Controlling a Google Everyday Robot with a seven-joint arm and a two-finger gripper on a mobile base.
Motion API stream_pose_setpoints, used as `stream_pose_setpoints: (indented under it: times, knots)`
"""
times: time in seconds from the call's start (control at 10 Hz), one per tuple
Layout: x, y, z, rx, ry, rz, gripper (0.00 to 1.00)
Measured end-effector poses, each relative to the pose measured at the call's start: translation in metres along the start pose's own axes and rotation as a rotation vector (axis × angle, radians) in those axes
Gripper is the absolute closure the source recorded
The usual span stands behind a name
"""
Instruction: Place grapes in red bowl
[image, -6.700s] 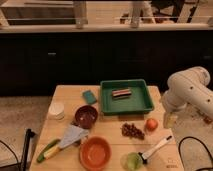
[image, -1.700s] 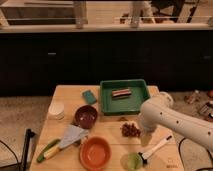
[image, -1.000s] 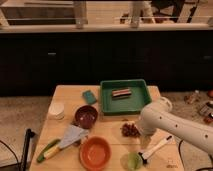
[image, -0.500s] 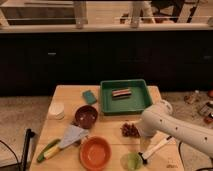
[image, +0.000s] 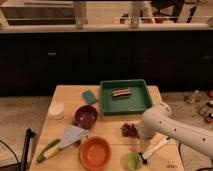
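The grapes (image: 129, 130), a small dark reddish-brown cluster, lie on the wooden table (image: 67, 95) just below the green tray. The orange-red bowl (image: 95, 152) stands at the front of the table, left of and below the grapes. A darker maroon bowl (image: 86, 116) stands further back on the left. My white arm (image: 165, 127) reaches in from the right, and its end sits right beside the grapes. The gripper (image: 140, 133) is at that end, close against the right side of the cluster and mostly hidden by the arm. The single red-orange fruit is hidden behind the arm.
A green tray (image: 142, 102) holds a small bar (image: 120, 93). A teal sponge (image: 89, 96), a white cup (image: 56, 110), a grey cloth (image: 71, 136), a green-yellow item (image: 47, 150), a small green cup (image: 131, 161) and a white-handled brush (image: 154, 149) lie around.
The arm has swung in from the right and settled beside the grapes, covering the red-orange fruit. In the last second it has shifted only slightly. The grapes have not moved.
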Motion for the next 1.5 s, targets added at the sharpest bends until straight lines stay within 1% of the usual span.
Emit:
stream_pose_setpoints:
  times: [0.4, 0.7, 1.1, 1.2, 1.4, 1.5]
  knots:
    - [0.003, -0.015, -0.005, 0.023, -0.018, 0.067, 0.20]
    - [-0.001, -0.025, 0.001, 0.028, -0.031, 0.134, 0.20]
    - [-0.003, -0.032, 0.011, 0.034, -0.028, 0.194, 0.20]
    - [-0.005, -0.034, 0.013, 0.032, -0.027, 0.202, 0.23]
    - [-0.004, -0.038, 0.020, 0.034, -0.015, 0.212, 0.44]
    - [-0.003, -0.038, 0.023, 0.031, -0.012, 0.217, 0.52]
